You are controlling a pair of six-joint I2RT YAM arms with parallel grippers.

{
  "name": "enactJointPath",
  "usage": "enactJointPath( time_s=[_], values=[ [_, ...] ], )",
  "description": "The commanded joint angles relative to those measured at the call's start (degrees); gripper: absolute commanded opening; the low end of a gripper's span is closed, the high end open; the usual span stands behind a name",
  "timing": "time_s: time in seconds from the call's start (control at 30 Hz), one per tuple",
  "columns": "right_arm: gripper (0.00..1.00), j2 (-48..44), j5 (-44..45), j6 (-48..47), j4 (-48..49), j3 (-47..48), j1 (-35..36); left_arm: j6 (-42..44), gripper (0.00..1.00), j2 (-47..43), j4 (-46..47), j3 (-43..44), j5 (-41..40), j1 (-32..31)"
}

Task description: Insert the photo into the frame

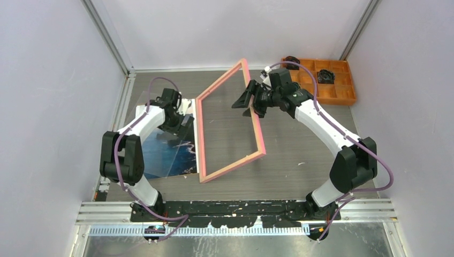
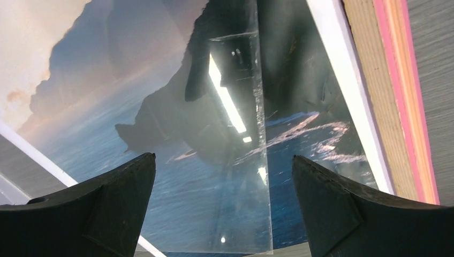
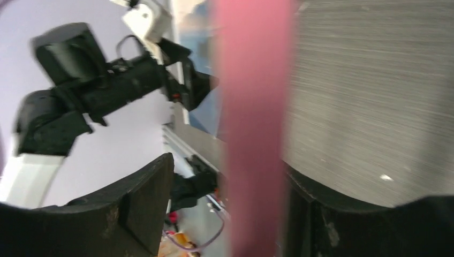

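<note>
The photo (image 1: 160,152), a blue seascape with dark mountains, lies flat on the table at the left and fills the left wrist view (image 2: 107,107). A clear plastic sheet (image 2: 235,203) lies over part of it. My left gripper (image 1: 179,128) hovers open just above the photo (image 2: 224,182), holding nothing. The pink frame (image 1: 202,139) is tilted: its left rail rests on the table beside the photo (image 2: 396,107) and its right rail is raised. My right gripper (image 1: 250,104) is at that raised rail. The rail (image 3: 251,134) passes between the jaws (image 3: 230,182), against one finger and with a gap to the other.
An orange compartment tray (image 1: 342,93) with black parts (image 1: 325,76) stands at the back right. The enclosure walls stand close on the left, back and right. My left arm (image 3: 107,85) shows beyond the frame in the right wrist view.
</note>
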Motion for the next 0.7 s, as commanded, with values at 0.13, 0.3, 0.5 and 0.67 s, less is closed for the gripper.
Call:
enactJointPath(
  time_s=[0.13, 0.3, 0.5, 0.67],
  values=[
    [0.54, -1.47, 12.74, -20.53, -25.07, 6.88, 0.06, 2.50, 1.00, 3.57, 1.89, 2.37, -5.18, -3.84],
    [0.50, 0.38, 17.36, -24.28, -29.29, 8.97, -0.01, 2.59, 1.00, 4.37, 3.90, 1.53, -6.71, -4.83],
    [0.52, 4.06, 26.51, -27.29, -35.08, 11.98, -0.07, 2.34, 1.00, 4.38, 6.21, 0.74, -6.77, -6.18],
    [0.52, 6.76, 33.91, -27.69, -36.35, 13.57, -0.06, 2.84, 1.00, 6.28, 7.28, 1.73, -8.11, -7.91]
  ],
)
